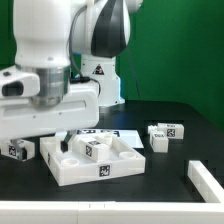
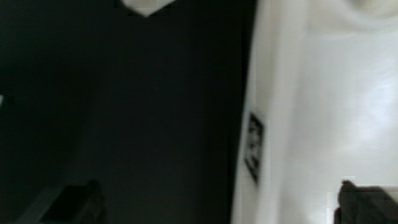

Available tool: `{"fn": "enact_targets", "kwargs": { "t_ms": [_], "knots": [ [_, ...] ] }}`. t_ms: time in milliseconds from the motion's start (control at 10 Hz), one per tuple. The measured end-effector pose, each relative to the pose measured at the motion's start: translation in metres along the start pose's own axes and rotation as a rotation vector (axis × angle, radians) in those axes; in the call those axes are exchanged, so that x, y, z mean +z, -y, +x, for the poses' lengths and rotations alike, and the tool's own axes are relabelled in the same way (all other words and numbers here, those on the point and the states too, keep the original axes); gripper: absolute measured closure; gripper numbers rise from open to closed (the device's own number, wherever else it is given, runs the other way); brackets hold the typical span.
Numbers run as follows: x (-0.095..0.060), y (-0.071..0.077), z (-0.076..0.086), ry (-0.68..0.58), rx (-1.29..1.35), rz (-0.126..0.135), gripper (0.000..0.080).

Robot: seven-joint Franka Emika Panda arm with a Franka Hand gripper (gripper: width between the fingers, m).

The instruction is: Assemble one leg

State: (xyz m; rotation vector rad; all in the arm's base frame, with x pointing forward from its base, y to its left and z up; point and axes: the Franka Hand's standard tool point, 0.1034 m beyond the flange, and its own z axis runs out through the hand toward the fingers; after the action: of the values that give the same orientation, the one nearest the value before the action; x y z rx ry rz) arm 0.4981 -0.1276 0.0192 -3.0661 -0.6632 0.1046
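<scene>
The wide white panel [image 1: 95, 160] with round sockets lies on the dark table, with a tag on its front wall. A small tagged white leg [image 1: 96, 149] rests on top of it. Two more legs [image 1: 165, 130] lie to the exterior view's right, and another [image 1: 17, 150] lies at the left. My gripper [image 1: 62, 143] hangs just above the panel's left part. In the wrist view the gripper [image 2: 222, 205] is open and holds nothing. Its dark fingertips [image 2: 75, 205] straddle the panel's tagged edge [image 2: 254, 150]. A leg's corner shows at the wrist view's top edge.
The marker board [image 1: 120, 133] lies flat behind the panel. A long white part [image 1: 205, 180] lies at the exterior view's lower right. The robot base [image 1: 100, 70] stands behind, before a green backdrop.
</scene>
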Motion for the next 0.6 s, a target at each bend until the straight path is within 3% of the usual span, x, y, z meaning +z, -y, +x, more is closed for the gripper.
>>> {"fn": "enact_targets", "kwargs": {
  "t_ms": [100,400,600],
  "knots": [
    [0.0081,0.0041,-0.0057,-0.003,0.015,0.004,0.015],
    [0.0113,0.0038,-0.0066,-0.019,0.025,-0.005,0.015],
    [0.0114,0.0038,-0.0066,-0.019,0.024,-0.005,0.0407]
  ]
}}
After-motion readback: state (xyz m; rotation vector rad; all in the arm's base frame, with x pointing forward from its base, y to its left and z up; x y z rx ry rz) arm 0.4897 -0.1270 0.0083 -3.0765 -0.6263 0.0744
